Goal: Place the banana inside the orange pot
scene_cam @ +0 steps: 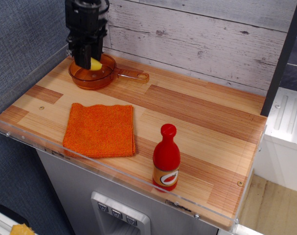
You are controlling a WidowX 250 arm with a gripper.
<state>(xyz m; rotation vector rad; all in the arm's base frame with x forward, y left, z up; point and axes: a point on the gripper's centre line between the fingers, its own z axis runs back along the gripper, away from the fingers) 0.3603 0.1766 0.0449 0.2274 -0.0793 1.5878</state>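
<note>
Over orange pot (92,77), banana (96,64) mostly hidden.

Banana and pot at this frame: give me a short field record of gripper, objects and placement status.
gripper: over the pot, closed on the banana
banana: yellow tip visible below the fingers, above the pot's bowl
orange pot: back left of the counter, handle pointing right
orange cloth: flat, front left
red bottle: upright, front centre
status: banana not yet released
</note>
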